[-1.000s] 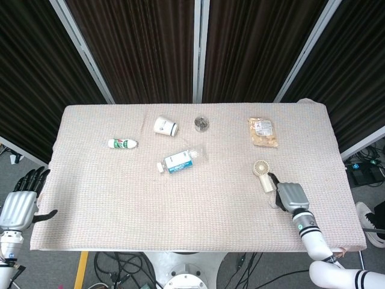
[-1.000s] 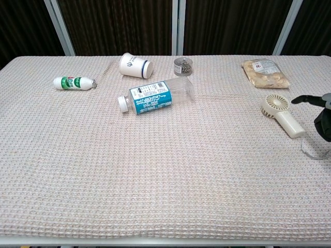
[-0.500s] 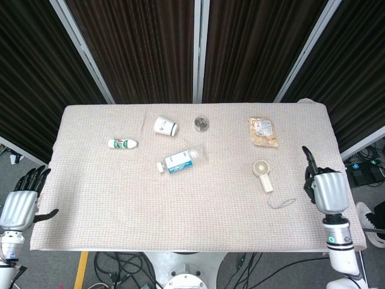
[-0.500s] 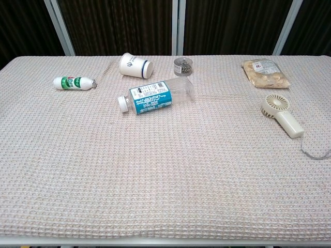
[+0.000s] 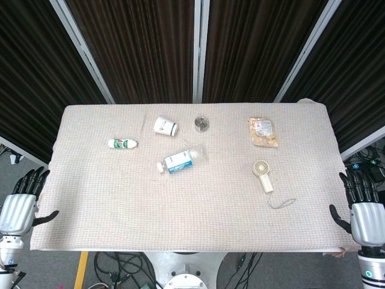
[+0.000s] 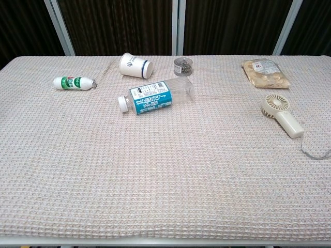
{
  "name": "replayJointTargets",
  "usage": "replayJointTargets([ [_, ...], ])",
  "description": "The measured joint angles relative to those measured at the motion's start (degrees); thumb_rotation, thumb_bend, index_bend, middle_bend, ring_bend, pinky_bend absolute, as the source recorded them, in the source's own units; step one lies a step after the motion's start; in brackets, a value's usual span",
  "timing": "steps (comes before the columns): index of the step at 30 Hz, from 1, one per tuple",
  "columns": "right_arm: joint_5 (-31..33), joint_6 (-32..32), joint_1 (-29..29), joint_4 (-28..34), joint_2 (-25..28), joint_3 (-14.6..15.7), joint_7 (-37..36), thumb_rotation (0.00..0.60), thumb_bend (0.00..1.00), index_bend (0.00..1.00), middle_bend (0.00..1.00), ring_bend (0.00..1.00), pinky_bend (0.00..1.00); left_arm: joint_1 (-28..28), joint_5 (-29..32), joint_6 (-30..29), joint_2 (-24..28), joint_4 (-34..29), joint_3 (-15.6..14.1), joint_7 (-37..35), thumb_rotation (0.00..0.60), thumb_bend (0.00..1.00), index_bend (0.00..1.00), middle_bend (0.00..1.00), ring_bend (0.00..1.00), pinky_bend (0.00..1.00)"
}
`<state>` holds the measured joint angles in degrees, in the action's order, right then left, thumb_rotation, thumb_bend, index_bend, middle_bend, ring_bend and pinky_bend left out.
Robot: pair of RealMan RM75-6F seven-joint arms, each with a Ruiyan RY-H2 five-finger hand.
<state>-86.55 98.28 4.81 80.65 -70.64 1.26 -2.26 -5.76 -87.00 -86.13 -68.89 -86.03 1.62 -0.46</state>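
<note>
My left hand [image 5: 21,201] hangs off the table's near left corner, fingers apart, holding nothing. Off the near right corner is my right hand [image 5: 362,208], also empty with fingers spread. Nearest to the right hand lies a cream hand-held fan [image 5: 262,174] [image 6: 282,113] with a grey wrist cord [image 5: 281,203] [image 6: 313,151] trailing from its handle. A clear bottle with a blue label [image 5: 180,161] [image 6: 154,97] lies on its side mid-table. Neither hand shows in the chest view.
On the beige woven cloth [image 5: 198,205] lie a small white and green bottle [image 5: 123,143] [image 6: 74,82], a tipped paper cup [image 5: 165,126] [image 6: 136,66], a small clear jar [image 5: 201,123] [image 6: 183,66] and a snack bag [image 5: 263,132] [image 6: 265,73]. Dark curtains stand behind.
My right hand let go beside the fan's handle and drew back to the right, off the table's corner. The fan and its cord stay on the cloth. The left hand has barely moved.
</note>
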Motion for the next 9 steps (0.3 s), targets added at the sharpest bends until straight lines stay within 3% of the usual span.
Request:
replayJointTargets([
  [9, 3.11, -2.62, -2.62, 0.01, 0.63, -1.09, 0.13, 0.6, 0.22, 0.0, 0.0, 0.0, 0.0, 0.63, -0.61, -1.04, 0.57, -0.28, -0.08, -0.25, 0.6, 0.0, 0.05, 0.0, 0.0, 0.13],
])
